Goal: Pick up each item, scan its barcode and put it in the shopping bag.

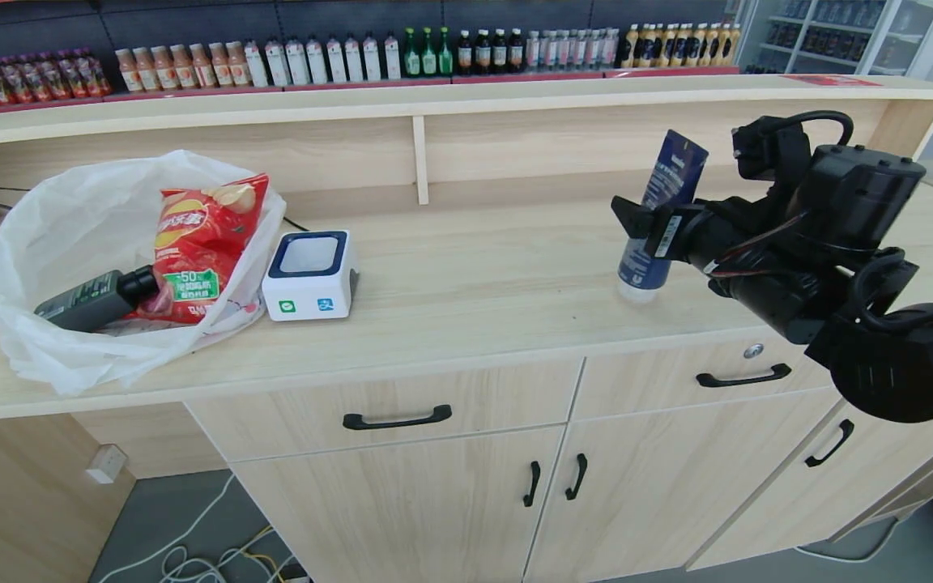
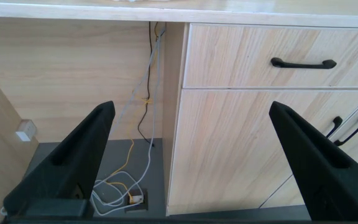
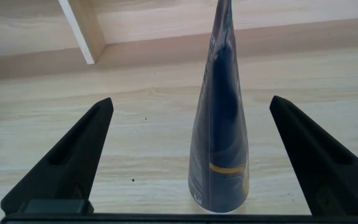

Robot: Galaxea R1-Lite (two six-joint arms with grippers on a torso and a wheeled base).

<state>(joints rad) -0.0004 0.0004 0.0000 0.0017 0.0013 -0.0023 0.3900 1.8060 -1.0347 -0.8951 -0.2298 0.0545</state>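
Observation:
A dark blue tube (image 1: pixel 661 219) stands upright on its white cap on the wooden counter (image 1: pixel 475 267), at the right. My right gripper (image 1: pixel 646 223) is open around it, one finger on each side and apart from it; the right wrist view shows the tube (image 3: pixel 221 130) midway between the fingers (image 3: pixel 67 162). A white shopping bag (image 1: pixel 70 243) lies open at the left, holding a red chip bag (image 1: pixel 199 243) and a dark bottle (image 1: pixel 98 298). The white barcode scanner (image 1: pixel 310 275) sits beside the bag. My left gripper (image 2: pixel 197 155) is open in front of the counter, above the height of its top, facing the cabinet.
A raised shelf with a divider (image 1: pixel 420 158) runs along the back of the counter. Drawers and cabinet doors (image 2: pixel 247 130) lie under the counter, with cables (image 2: pixel 126 186) on the floor. Bottles (image 1: pixel 434 53) line the far store shelves.

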